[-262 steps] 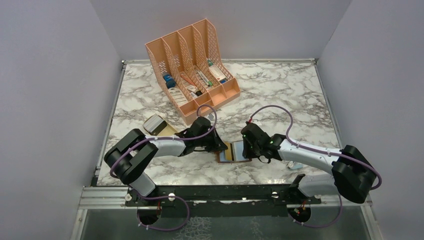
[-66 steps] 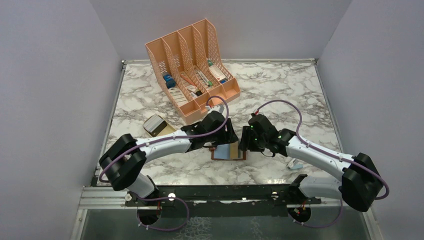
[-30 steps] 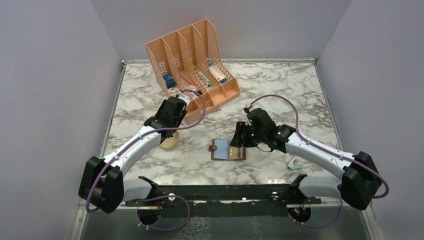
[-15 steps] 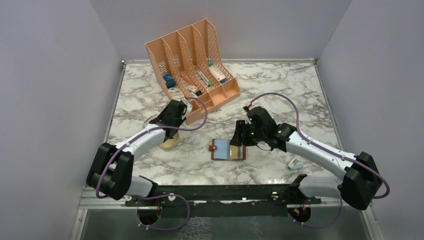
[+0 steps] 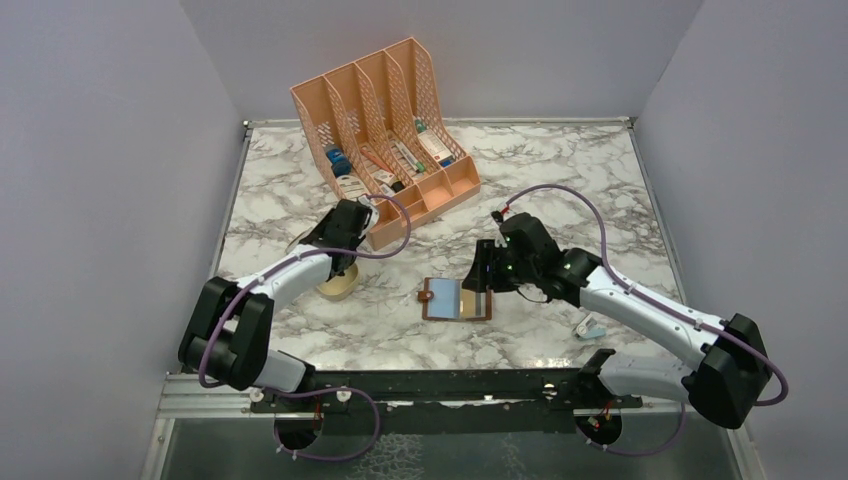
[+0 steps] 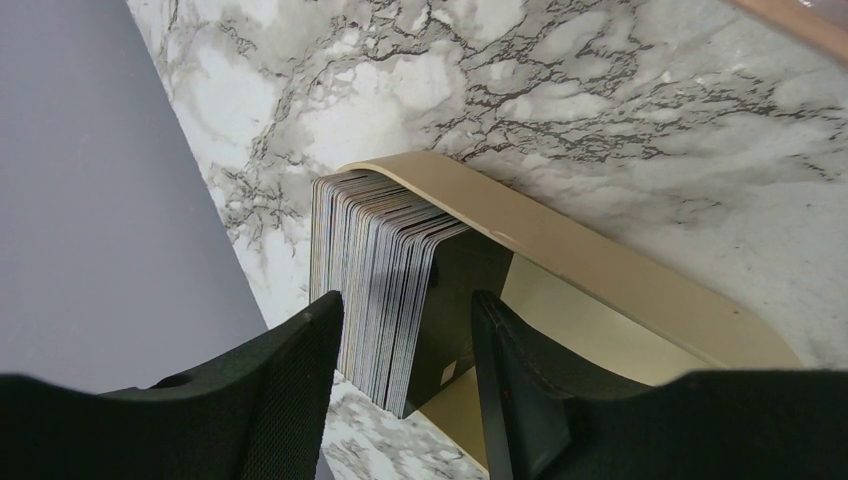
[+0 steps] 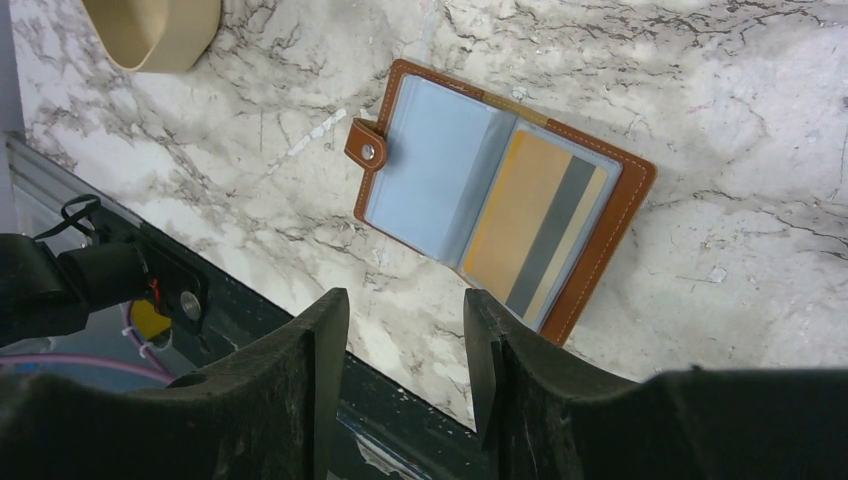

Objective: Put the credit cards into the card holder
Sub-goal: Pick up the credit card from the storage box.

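The card holder (image 5: 456, 299) lies open and flat on the marble, a brown wallet (image 7: 627, 210) with a snap tab. One pale blue pocket is empty and a yellowish card with a grey stripe (image 7: 520, 215) sits in the other. My right gripper (image 7: 405, 295) hangs open just above its near edge and holds nothing; from above, this right gripper (image 5: 478, 278) is at the wallet's right side. At the left, a stack of credit cards (image 6: 365, 265) stands on edge in a tan stand (image 6: 600, 280). My left gripper (image 6: 407, 300) is open, its jaws straddling the stack's end without touching it.
A peach slotted organizer (image 5: 385, 130) with small items stands behind the left arm (image 5: 290, 275). A dark card is at the front of the card stack. A small blue-white object (image 5: 590, 326) lies near the right front. The tan stand (image 5: 338, 287) is left of the wallet.
The left arm left the wallet and swung left to the card stack, where it has settled a little lower. The right gripper backed off the wallet and now holds nearly still.
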`<act>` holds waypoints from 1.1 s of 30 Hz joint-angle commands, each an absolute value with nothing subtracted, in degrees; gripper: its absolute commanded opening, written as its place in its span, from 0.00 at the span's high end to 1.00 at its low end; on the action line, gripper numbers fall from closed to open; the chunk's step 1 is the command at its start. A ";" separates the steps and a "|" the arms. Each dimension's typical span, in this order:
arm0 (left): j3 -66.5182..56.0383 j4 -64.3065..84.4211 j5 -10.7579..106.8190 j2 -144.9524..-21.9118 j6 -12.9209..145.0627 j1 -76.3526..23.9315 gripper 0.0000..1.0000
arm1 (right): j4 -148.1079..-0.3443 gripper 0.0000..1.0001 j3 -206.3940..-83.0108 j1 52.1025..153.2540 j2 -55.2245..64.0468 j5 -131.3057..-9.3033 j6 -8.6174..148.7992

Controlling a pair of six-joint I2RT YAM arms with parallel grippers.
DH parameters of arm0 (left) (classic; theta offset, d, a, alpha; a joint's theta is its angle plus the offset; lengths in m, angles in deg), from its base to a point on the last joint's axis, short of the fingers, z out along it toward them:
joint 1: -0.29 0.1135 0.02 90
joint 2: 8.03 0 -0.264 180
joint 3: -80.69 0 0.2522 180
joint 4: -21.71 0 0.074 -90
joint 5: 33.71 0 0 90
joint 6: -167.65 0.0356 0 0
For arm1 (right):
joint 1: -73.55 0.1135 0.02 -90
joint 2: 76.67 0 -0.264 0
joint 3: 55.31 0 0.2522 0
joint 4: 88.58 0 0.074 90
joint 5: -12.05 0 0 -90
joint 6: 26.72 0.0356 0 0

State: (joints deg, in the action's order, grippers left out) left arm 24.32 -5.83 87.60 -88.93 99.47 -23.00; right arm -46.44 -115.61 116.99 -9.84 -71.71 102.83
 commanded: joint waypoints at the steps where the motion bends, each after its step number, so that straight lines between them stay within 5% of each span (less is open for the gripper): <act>1: 24.30 -5.10 90.49 -90.10 100.76 -22.19 0.49 | -46.32 0.54 -115.49 117.23 -10.62 -72.56 101.80; 33: 20.96 -8.42 89.29 -89.74 101.38 -21.72 0.69 | -47.82 0.54 -114.68 117.23 -9.94 -71.97 102.39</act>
